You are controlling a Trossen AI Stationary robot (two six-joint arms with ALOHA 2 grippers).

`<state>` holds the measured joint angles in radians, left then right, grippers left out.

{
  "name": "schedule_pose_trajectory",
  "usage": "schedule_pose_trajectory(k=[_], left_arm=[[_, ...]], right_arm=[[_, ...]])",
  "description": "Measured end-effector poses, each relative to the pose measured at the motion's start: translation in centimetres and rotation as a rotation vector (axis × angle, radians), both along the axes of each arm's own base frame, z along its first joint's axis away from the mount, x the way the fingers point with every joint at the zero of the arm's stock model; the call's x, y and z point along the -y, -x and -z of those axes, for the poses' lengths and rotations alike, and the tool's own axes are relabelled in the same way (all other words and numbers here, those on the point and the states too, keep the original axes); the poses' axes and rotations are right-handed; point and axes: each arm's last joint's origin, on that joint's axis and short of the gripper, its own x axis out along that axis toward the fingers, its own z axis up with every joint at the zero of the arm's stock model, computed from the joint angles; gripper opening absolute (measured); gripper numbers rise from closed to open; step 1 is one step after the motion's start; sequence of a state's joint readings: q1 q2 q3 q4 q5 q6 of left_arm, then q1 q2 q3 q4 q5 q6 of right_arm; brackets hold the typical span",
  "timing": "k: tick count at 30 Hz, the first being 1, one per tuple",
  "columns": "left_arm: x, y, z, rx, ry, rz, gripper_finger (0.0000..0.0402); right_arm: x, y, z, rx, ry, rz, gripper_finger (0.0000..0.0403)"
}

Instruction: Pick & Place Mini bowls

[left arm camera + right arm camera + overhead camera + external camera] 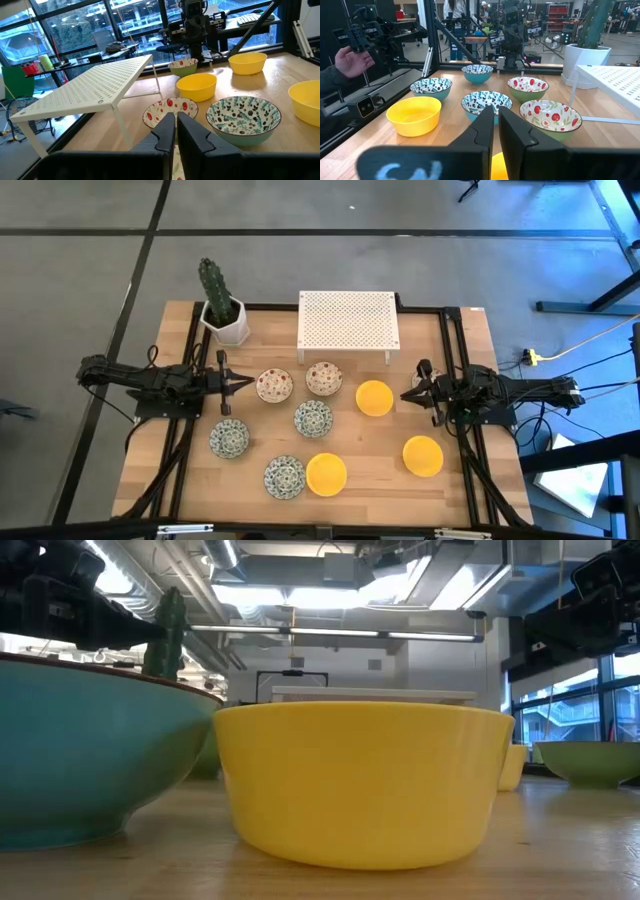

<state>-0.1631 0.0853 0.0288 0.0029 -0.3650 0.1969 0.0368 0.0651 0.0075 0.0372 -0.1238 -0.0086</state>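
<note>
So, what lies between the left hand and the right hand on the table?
In the high view, between the left hand and the right hand stand two floral bowls and one yellow bowl, in a rough row.

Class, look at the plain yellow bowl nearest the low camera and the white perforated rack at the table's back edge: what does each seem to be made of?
The plain yellow bowl looks like plastic or glazed ceramic: one even colour, smooth walls with a soft sheen; the look leaves it open. The white perforated rack looks like painted sheet metal: a thin flat top with regular small holes on slim legs.
</note>
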Motion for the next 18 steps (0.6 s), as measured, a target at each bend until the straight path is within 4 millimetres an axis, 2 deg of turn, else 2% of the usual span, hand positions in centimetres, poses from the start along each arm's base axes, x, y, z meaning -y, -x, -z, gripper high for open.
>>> schedule_pose_trajectory(k=[12,18], left_arm=[[0.1,0.0,-0.1,0.013,0.017,0.018,0.0015],[0.4,0.0,-1.7,0.200,0.165,0.142,0.0015]], right_arm=[[0.0,0.0,0.0,0.002,0.000,0.000,0.0030],[0.0,0.0,-0.2,0.016,-0.005,0.000,0.0030]])
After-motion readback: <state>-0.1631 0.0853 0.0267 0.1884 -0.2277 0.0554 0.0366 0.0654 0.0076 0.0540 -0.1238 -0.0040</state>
